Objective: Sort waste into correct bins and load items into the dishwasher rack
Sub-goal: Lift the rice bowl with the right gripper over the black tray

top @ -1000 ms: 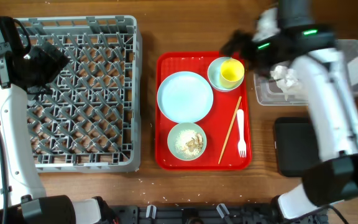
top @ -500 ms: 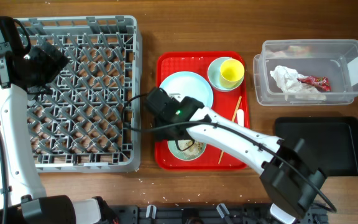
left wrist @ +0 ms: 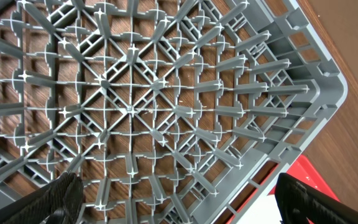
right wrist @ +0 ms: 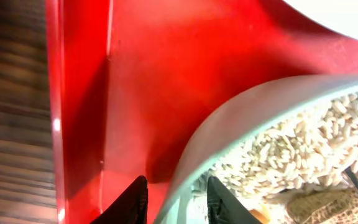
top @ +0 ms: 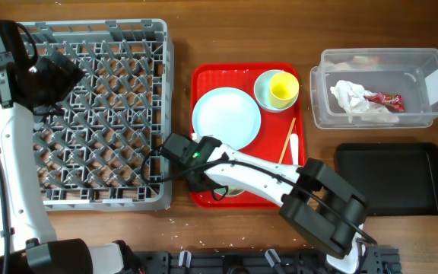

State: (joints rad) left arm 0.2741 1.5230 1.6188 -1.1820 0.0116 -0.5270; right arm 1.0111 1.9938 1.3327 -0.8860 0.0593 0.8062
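Observation:
In the right wrist view my right gripper (right wrist: pixel 178 199) straddles the left rim of a pale bowl (right wrist: pixel 229 124) holding rice-like food scraps (right wrist: pixel 291 155), one finger outside, one inside, closing on the rim. The bowl sits on the red serving tray (top: pixel 204 84); my arm hides most of it from overhead. A blue-green plate (top: pixel 226 118), a yellow cup (top: pixel 283 87) in a second bowl (top: pixel 263 91), chopsticks (top: pixel 286 141) and a white fork (top: pixel 295 143) also lie there. My left gripper (left wrist: pixel 179 193) hovers open over the grey dishwasher rack (top: pixel 162 91).
A clear tub (top: pixel 432 84) at the back right holds a white napkin (top: pixel 350 97) and a red wrapper (top: pixel 385 98). A black tray (top: pixel 390 179) lies in front of it. The rack's right wall stands close to the red tray's left edge.
My right arm swung from the clear tub across to the tray's front left and its jaws began closing around the food bowl's rim. The left arm has not moved.

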